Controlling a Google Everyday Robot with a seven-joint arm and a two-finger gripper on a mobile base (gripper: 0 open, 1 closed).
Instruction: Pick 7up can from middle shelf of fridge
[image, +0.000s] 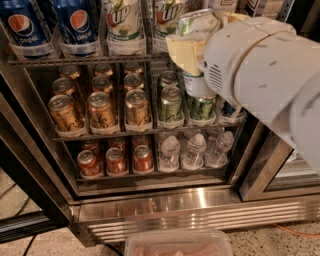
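Note:
My gripper is at the upper middle of the camera view, in front of the fridge. Its cream fingers are shut on a tall white-and-green 7up can. The can is tilted, with its silver top showing above the fingers, and it hangs just in front of the middle shelf. Two more 7up cans still stand on that shelf beside two blue Pepsi cans. My white arm hides the shelf's right end.
Below is a rack of short gold cans and short green cans. Lower still are red cans and water bottles. The dark door frame stands at the left. A clear plastic container lies on the floor in front.

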